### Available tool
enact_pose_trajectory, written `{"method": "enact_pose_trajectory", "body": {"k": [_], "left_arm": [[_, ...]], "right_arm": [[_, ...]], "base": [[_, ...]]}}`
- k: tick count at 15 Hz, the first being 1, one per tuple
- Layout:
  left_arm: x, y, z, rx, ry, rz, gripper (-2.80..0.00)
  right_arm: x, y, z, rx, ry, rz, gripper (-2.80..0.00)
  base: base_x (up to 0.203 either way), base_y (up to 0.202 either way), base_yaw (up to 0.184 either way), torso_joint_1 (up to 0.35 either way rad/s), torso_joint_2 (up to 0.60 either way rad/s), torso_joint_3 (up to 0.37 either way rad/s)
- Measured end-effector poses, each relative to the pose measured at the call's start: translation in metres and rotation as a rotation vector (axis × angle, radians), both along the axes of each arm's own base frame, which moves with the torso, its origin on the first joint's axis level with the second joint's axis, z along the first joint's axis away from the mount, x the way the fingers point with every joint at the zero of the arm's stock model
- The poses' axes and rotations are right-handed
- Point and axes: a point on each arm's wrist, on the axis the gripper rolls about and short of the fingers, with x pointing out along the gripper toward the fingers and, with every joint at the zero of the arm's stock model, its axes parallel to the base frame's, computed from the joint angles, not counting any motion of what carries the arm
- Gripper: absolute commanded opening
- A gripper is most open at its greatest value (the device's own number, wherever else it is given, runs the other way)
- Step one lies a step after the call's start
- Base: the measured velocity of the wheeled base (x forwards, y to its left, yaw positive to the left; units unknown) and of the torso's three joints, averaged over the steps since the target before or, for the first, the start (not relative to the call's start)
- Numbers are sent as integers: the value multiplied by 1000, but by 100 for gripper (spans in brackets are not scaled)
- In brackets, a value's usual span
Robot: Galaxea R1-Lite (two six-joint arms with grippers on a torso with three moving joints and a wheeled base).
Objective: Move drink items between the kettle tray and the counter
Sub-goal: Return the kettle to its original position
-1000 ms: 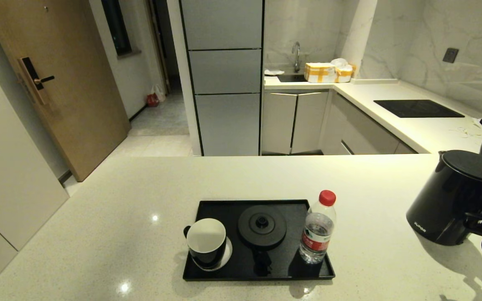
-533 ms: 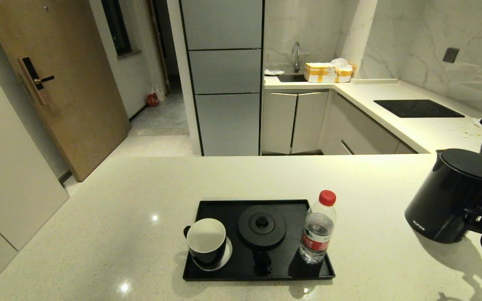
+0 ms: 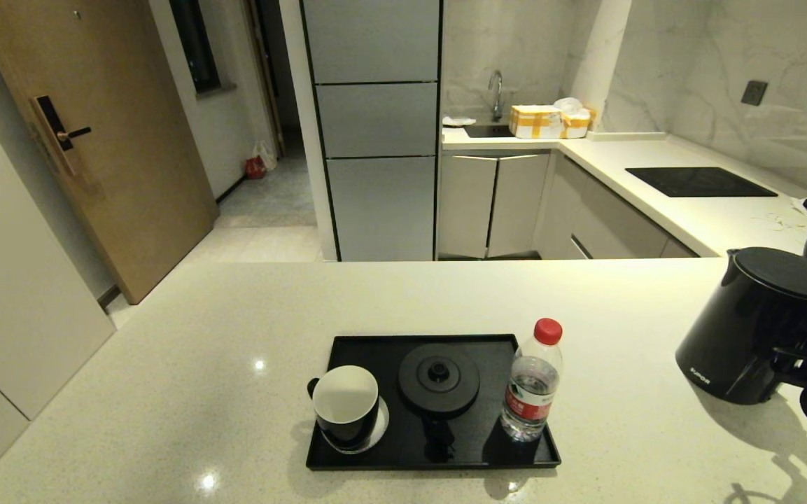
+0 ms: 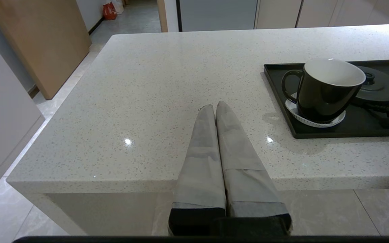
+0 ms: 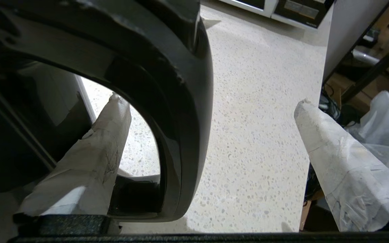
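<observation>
kettle [image 3: 753, 329] sitting on the counter [image 3: 235, 364] far right, well off the kettle tray [image 3: 347, 462]. looks rigid, glossy, probably hefty, so best grabbed by the loop handle [image 5: 184, 111]. right gripper [image 5: 207, 135] spread wide, one finger through the loop, not clamped. left gripper [image 4: 214, 109] pinched shut, parked at counter edge.

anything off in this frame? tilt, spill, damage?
Kettle stands upright, off its base disc, at the counter's right edge. Open right gripper straddles its loop handle, one finger through the loop. Mug and bottle stand upright on the tray. No spill or damage.
</observation>
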Motion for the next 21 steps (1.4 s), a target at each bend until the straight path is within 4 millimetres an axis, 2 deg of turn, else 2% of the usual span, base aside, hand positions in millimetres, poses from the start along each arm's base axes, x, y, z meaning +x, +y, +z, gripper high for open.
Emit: {"method": "enact_pose_trajectory", "body": {"k": [6,21], "left_arm": [[0,0,0,0,-1,-1,-280],[0,0,0,0,0,0,-280]], "right_arm": [[7,-2,-3,-6,3,3,0],[11,-4,9,-42,-12,5,0]], "base": [[0,0,0,0,0,0],[0,0,0,0,0,0]]}}
